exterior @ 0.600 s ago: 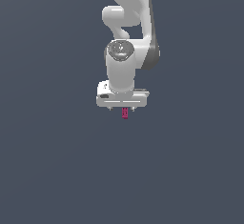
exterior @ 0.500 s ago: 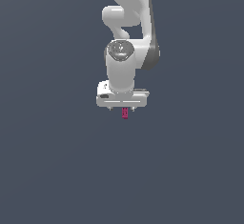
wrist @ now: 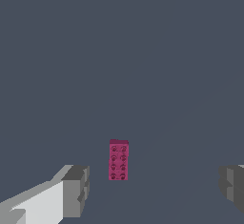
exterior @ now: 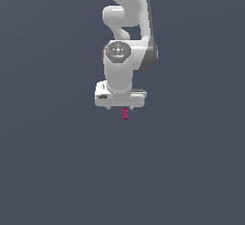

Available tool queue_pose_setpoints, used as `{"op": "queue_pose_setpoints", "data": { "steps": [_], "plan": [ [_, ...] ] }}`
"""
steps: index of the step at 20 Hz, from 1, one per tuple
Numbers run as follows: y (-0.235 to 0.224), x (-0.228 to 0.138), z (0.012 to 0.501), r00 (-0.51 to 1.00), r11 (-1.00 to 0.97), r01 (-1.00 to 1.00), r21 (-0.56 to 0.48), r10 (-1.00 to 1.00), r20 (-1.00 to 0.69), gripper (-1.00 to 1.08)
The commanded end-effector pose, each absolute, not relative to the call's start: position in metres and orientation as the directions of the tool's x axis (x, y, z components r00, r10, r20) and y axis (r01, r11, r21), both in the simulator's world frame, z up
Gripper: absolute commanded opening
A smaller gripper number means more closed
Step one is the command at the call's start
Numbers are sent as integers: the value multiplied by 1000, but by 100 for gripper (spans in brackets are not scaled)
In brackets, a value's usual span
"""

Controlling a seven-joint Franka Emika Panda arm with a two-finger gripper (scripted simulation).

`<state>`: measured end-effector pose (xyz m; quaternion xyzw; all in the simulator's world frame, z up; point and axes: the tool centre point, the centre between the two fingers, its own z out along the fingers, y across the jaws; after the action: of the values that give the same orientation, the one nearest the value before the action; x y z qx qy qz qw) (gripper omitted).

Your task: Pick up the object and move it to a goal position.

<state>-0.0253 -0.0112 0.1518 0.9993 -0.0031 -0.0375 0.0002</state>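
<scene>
The object is a tiny magenta-red rectangular block (exterior: 125,113) with rows of darker studs on its face. In the exterior view it shows just under the white gripper (exterior: 120,107), much narrower than the hand. In the wrist view the block (wrist: 118,159) lies on the grey floor between the two grey fingertips (wrist: 76,190), which stand wide apart on either side and do not touch it. The gripper (wrist: 155,187) is open and holds nothing.
The white arm (exterior: 125,37) rises above the gripper in the exterior view. A plain dark grey floor (exterior: 57,171) surrounds the block on all sides. No goal marker shows in either view.
</scene>
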Motion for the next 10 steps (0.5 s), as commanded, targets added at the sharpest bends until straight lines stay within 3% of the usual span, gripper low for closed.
{"op": "queue_pose_setpoints", "data": {
  "steps": [1,10],
  "plan": [
    [-11,-26,152,997,-1000,-5,1,-5,-76,100],
    [-9,-29,144,998,-1000,-7,1,-7,-70,100]
  ]
}}
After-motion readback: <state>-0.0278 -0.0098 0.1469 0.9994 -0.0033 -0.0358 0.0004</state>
